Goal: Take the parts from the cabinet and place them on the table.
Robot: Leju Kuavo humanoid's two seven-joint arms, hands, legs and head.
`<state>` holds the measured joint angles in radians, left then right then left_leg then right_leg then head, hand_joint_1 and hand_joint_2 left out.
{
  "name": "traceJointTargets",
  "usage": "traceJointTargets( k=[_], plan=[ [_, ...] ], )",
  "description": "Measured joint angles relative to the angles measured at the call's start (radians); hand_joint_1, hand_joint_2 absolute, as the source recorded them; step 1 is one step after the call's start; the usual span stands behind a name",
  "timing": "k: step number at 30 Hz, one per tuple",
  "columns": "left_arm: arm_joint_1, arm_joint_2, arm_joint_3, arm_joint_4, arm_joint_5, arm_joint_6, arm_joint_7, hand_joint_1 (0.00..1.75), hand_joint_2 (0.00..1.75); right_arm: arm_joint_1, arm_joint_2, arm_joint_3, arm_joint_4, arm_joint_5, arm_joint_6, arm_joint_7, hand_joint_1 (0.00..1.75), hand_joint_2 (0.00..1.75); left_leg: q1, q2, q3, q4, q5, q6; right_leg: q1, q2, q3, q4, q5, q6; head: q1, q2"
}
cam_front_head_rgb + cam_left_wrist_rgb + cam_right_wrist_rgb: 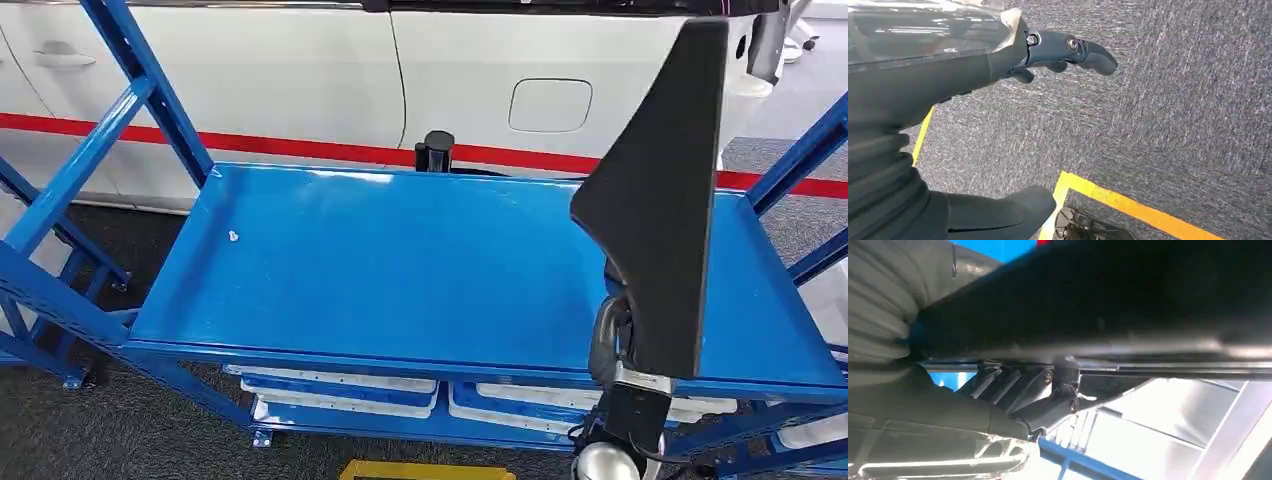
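A: Right hand (608, 345): what does it hold?
B: Fingers wrapped on a tall black trim panel (655, 200), held upright above the right end of the blue shelf top (400, 270).
A: And the left hand (998, 60)?
B: Hanging over grey carpet (1173, 100), fingers apart, holding nothing.
A: Progress?
B: Panel apparently fetched, not yet set down; white trays (340, 392) wait on the lower shelf.

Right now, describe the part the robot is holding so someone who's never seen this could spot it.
Start at the big blue shelf in front of the white car. Over its right end, the right hand holds up a flat black panel. It stands on edge, tall and wedge-shaped, matte black against the blue metal.
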<state>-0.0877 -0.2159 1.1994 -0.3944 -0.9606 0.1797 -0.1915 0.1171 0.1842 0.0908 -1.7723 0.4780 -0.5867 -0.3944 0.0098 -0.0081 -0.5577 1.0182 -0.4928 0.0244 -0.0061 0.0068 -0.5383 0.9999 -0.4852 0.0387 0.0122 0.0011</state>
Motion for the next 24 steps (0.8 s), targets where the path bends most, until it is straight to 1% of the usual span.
traceJointTargets(
  k=[13, 19, 20, 24],
  plan=[
    [0.000, -0.001, 0.003, 0.000, 0.001, 0.000, 0.001, 0.00, 1.75, 0.000, -0.014, 0.001, 0.000, -0.009, 0.011, -0.003, 1.75, 1.75, 0.000, 0.000, 0.000, 0.000, 0.000, 0.000, 0.000, 0.000, 0.000, 0.000, 0.000, 0.000, 0.000, 0.000],
    [0.000, -0.003, 0.006, 0.001, 0.003, -0.001, 0.001, 0.00, 1.75, -0.005, -0.016, 0.001, 0.006, -0.011, 0.011, -0.015, 1.75, 1.75, 0.000, 0.000, 0.000, 0.000, 0.000, 0.000, 0.000, 0.000, 0.000, 0.000, 0.000, 0.000, 0.000, 0.000],
    [0.000, -0.003, 0.008, 0.001, 0.004, -0.001, 0.001, 0.00, 1.75, -0.005, -0.017, 0.001, 0.007, -0.011, 0.011, -0.017, 1.75, 1.75, -0.004, 0.000, -0.001, 0.002, -0.001, 0.001, -0.002, 0.000, 0.000, -0.002, 0.001, 0.001, 0.000, 0.000],
    [0.000, -0.003, 0.008, 0.002, 0.004, -0.008, 0.002, 0.00, 1.75, -0.010, -0.018, 0.000, 0.016, -0.006, 0.010, -0.026, 1.75, 1.75, -0.007, -0.001, -0.001, 0.002, -0.002, 0.004, -0.009, 0.000, 0.000, -0.002, 0.001, 0.002, 0.000, 0.000]
  ],
)
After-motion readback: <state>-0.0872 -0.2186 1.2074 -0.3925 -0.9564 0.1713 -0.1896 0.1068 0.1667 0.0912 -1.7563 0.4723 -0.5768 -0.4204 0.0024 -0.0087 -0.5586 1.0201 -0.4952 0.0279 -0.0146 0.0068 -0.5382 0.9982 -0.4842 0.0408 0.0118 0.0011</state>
